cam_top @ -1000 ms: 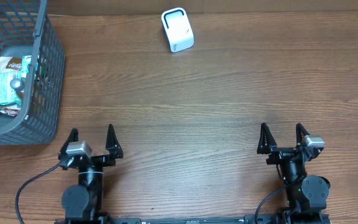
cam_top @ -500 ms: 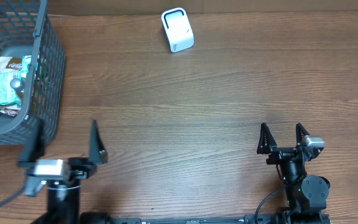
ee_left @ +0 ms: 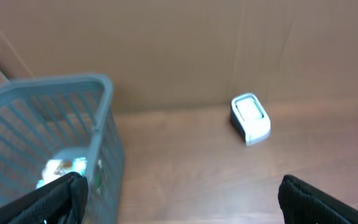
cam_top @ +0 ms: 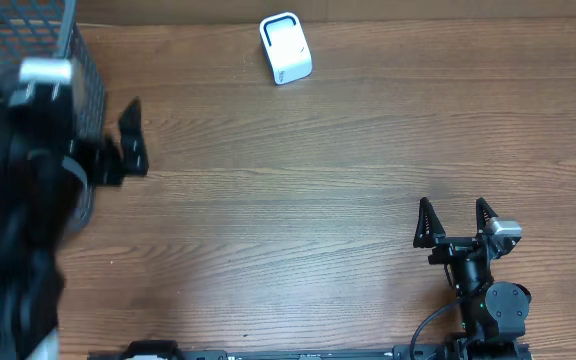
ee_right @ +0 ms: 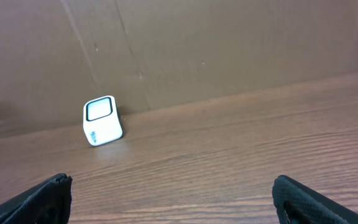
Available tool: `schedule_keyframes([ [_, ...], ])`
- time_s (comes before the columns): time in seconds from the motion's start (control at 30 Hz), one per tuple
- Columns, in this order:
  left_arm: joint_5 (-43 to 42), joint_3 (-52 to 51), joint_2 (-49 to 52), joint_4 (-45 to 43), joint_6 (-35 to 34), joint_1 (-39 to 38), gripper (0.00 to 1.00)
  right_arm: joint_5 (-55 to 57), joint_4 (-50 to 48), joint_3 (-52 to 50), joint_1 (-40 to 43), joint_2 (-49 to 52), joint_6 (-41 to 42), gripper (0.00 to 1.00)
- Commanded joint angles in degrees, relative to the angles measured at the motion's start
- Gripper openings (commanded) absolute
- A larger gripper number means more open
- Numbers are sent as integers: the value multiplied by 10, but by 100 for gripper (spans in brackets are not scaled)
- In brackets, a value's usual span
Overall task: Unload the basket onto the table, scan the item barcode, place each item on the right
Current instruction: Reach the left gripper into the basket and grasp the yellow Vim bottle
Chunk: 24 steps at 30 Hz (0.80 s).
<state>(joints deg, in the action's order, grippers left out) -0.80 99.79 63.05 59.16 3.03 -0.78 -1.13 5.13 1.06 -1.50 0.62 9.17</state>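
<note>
No text clear enough to read, a small dark marking on the front of the white scanner [ee_right: 102, 121] too tiny to make out, printing on the packet [ee_left: 64, 168] inside the grey basket [ee_left: 48, 87] blurred and illegible

I work over a brown wooden table [cam_top: 318, 200], its grain running left to right across the whole top. Behind its far edge stands a plain brown cardboard wall [ee_right: 229, 43], creased by 2 slanting folds in my right wrist view. The light is soft and even, leaving a faint sheen on the wood.
</note>
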Motion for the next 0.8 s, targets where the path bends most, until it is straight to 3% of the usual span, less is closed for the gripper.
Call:
schedule_keyframes([
  [0.0,-32,82,100,28,8,-4,99,0,-3,-6,2,-5,-3,100],
  [0.2,-18,85,196,17,22,-4,100,0,-3,-6,2,-5,-3,100],
  [0.4,85,85,251,10,59,23,100,0,-3,-6,2,-5,-3,100],
  [0.57,27,85,256,5,63,124,100,0,-3,-6,2,-5,-3,100],
  [0.77,-37,85,257,7,113,247,99,0,-3,-6,2,-5,-3,100],
])
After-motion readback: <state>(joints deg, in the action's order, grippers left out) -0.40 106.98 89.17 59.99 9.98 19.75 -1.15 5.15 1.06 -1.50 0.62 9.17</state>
